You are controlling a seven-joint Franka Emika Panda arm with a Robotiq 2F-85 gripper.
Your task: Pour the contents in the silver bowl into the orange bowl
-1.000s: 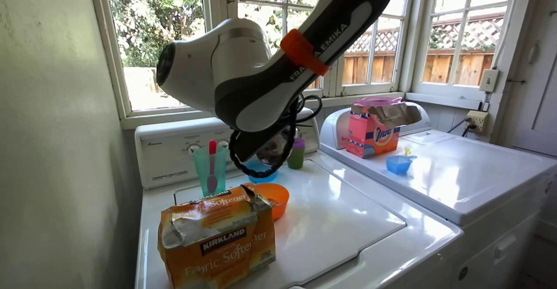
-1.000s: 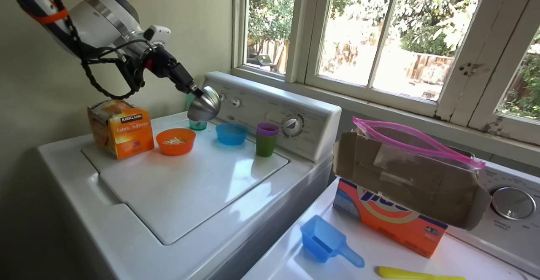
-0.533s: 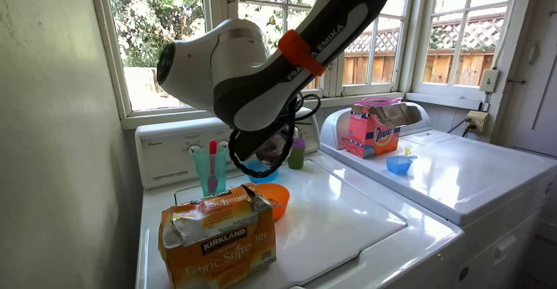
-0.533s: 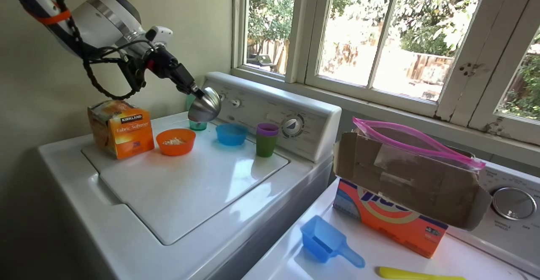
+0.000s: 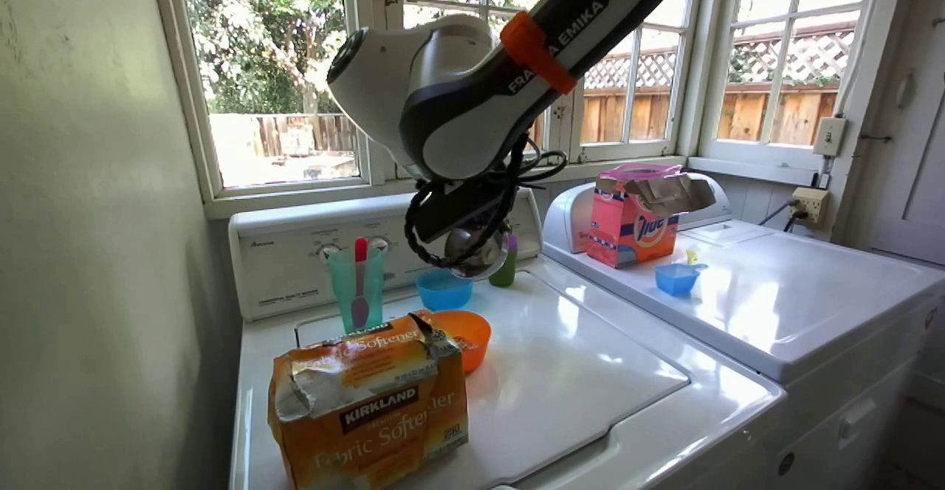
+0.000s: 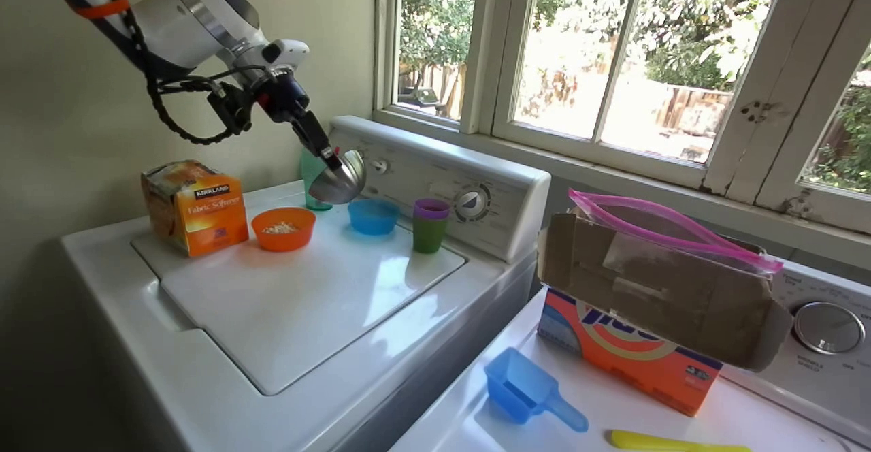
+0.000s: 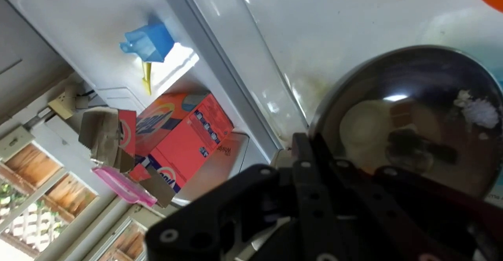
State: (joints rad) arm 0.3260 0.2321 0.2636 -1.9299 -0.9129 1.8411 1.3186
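"KIRKLAND" and "Fabric Softener" can be read on the orange cardboard carton (image 6: 207, 214), which stands by the wall-side edge of the glossy white tabletop (image 6: 292, 316). "Tide" marks the orange-and-pink cardboard box (image 5: 627, 228) on the neighbouring white appliance (image 5: 812, 276). Along the black-and-white robot arm (image 5: 472, 132) run "FRA" and "A EMIKA", the letters between hidden by an orange band (image 5: 537, 51).

Since half a second ago, the shiny round silver metal bowl (image 6: 337, 185) has come lower and farther right in an exterior view, and the arm has shifted with it; more of the round blue plastic bowl (image 5: 444, 294) shows, near the edge along the white control panel (image 6: 435, 166). The smooth round orange plastic bowl (image 6: 284, 241), with pale flakes (image 6: 280, 228) inside, has stayed just beside the carton.

The arm slopes down over the tabletop, the black pincer (image 6: 332, 160) pointing more steeply downward. The pincer is clamped on the silver bowl's rim. That bowl hangs tilted above the tabletop, toward the control-panel edge, apart from the orange bowl. In the wrist view, white clumps (image 7: 480, 113) lie against its inner wall.
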